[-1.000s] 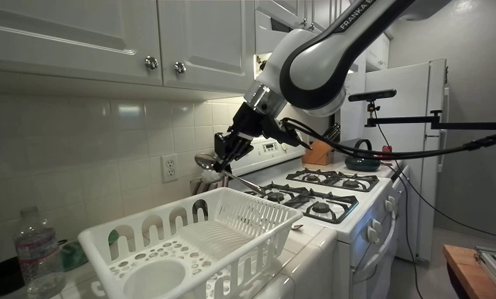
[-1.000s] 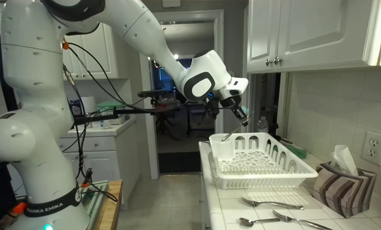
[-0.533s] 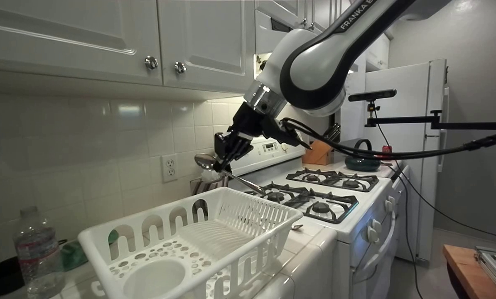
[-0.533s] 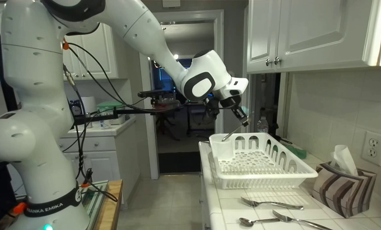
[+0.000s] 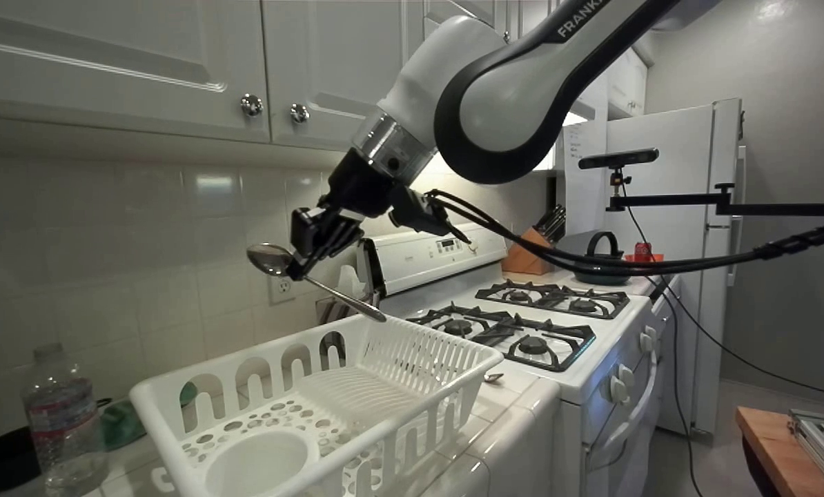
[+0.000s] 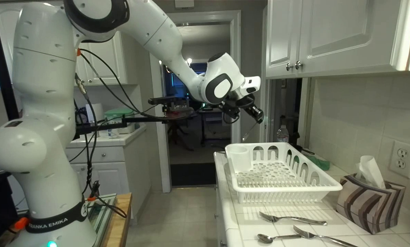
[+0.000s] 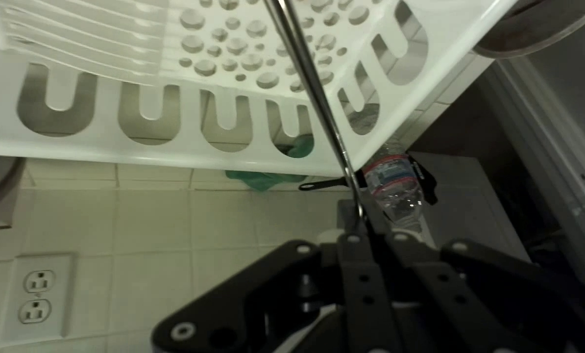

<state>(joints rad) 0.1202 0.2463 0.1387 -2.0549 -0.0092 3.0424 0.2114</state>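
My gripper [image 5: 297, 272] is shut on a large metal spoon [image 5: 346, 298] and holds it in the air above the white dish rack [image 5: 246, 355]. The fingers grip the spoon near its bowl; the handle slants down toward the rack. In an exterior view the gripper [image 6: 260, 119] is high over the rack [image 6: 287, 189], and the spoon's handle end [image 6: 245, 138] is just above the rack's round cup [image 6: 239, 159]. In the wrist view the spoon's shaft [image 7: 312, 83] runs from between the fingertips [image 7: 363, 215] across the rack's corner [image 7: 175, 164]. The bowl is hidden there.
Two forks [image 6: 292, 220] [image 6: 320, 236] and a small spoon [image 6: 268, 237] lie on the tiled counter beside a tissue box [image 6: 369, 204]. A plastic bottle [image 5: 63, 424] stands past the rack. A stove [image 5: 453, 345] adjoins the counter. Cabinets [image 5: 343, 62] hang above.
My gripper has risen and shifted left in one exterior view, carrying the spoon. The handle end, earlier overlapping the rack's cup in an exterior view, now shows above it.
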